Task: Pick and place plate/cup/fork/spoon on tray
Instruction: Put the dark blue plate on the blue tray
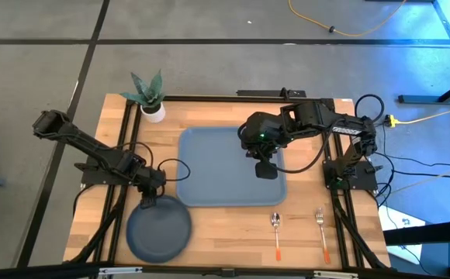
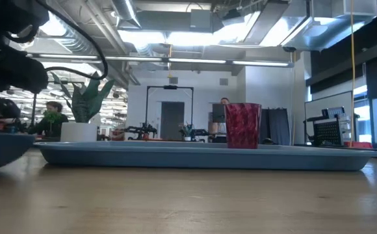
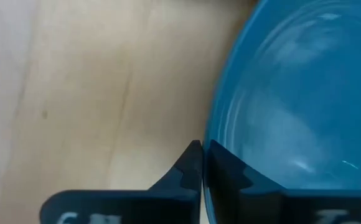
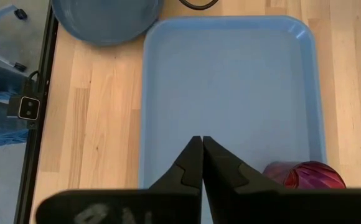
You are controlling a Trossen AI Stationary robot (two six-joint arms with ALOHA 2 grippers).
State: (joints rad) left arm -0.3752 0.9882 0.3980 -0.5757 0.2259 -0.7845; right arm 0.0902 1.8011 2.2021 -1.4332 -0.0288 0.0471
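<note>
Wooden table: left hand (image 3: pixel 200 152) pinches the plate (image 3: pixel 292 93) rim; right hand (image 4: pixel 200 149) closed, empty.

Most of the tray (image 1: pixel 209 174) floor lies open; only the cup (image 4: pixel 305 175) stands on it, under the right tool (image 1: pixel 265 168), while bare bench (image 1: pixel 233 240) separates plate (image 1: pixel 159 229) from spoon (image 1: pixel 276 235)
</note>
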